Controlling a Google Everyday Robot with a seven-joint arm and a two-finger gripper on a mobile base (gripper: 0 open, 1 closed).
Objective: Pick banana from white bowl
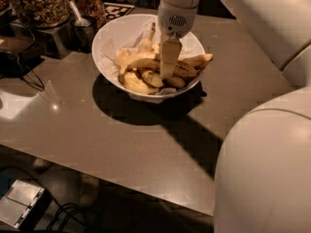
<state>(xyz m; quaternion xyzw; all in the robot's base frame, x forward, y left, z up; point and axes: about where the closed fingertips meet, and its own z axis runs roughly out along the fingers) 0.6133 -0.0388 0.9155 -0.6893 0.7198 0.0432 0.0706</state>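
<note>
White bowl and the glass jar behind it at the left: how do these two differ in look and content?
The white bowl is opaque, wide and open, while the glass jar is clear. The bowl holds yellow bananas on white paper, while the jar holds brown, nut-like pieces. The gripper hangs inside the bowl among the bananas, and the jar stands apart from it, to the left. Both hold food.
</note>
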